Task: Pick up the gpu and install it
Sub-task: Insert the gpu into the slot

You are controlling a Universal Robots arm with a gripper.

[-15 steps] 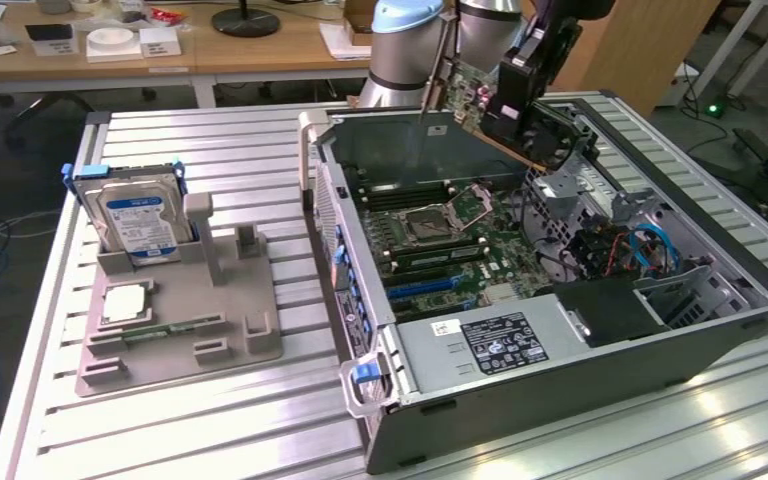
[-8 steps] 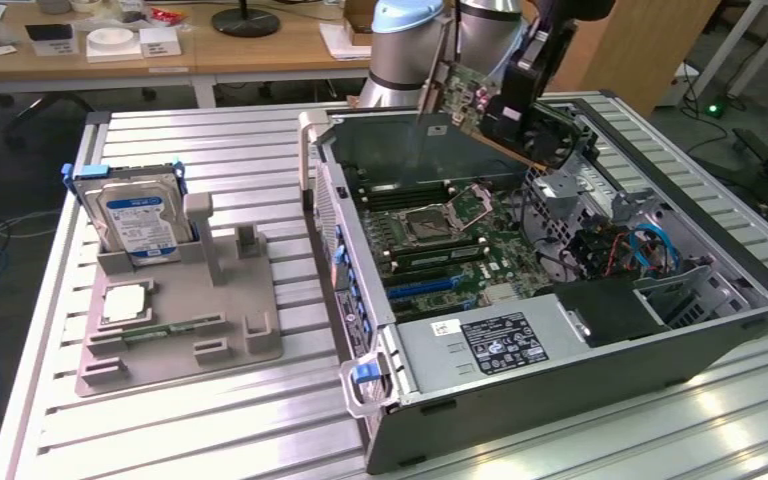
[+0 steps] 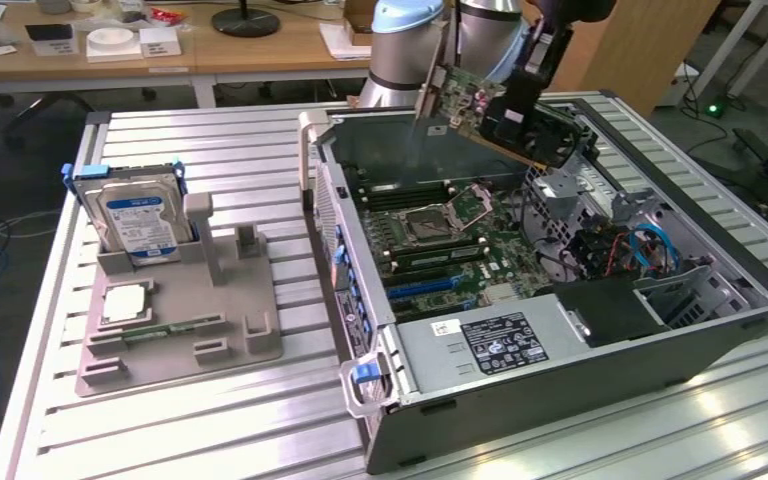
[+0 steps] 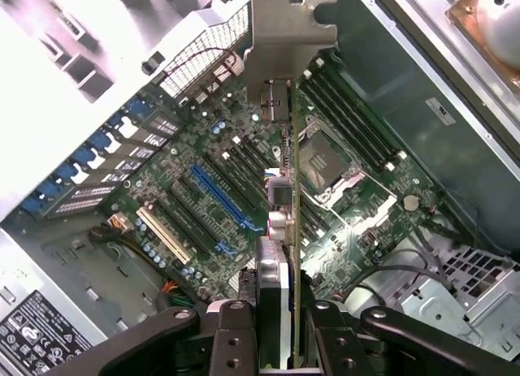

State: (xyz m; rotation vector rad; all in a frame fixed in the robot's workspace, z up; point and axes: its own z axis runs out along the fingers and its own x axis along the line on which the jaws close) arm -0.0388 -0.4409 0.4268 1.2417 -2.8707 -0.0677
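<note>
1. Wrist view: the gripper (image 4: 280,327) has its two dark fingers (image 4: 236,343) clamped on the gpu (image 4: 280,205), which is seen edge-on, running away from the camera with its grey metal bracket (image 4: 288,27) at the far end.
2. Below the card in that view lies the motherboard (image 4: 244,189), with a blue expansion slot (image 4: 218,199), a cream-coloured slot (image 4: 166,234) beside it, and the bare CPU socket (image 4: 329,161) on the card's other side. The card hangs above the board and touches none of the slots.
3. From the exterior view, the gripper (image 3: 524,100) holds the gpu (image 3: 484,110) tilted in the air over the far end of the open computer case (image 3: 584,350), above the motherboard (image 3: 451,240).
4. The case lies on its side on the slatted metal table (image 3: 197,420), with its power supply (image 3: 491,345) at the near end and blue cables (image 3: 651,250) towards the exterior view's right.
5. Well apart, on the exterior view's left, a grey fixture tray (image 3: 224,330) holds an upright hard drive (image 3: 137,220) with a blue-and-white label.
6. A narrow green memory stick (image 3: 171,328) lies flat in the same tray.
</note>
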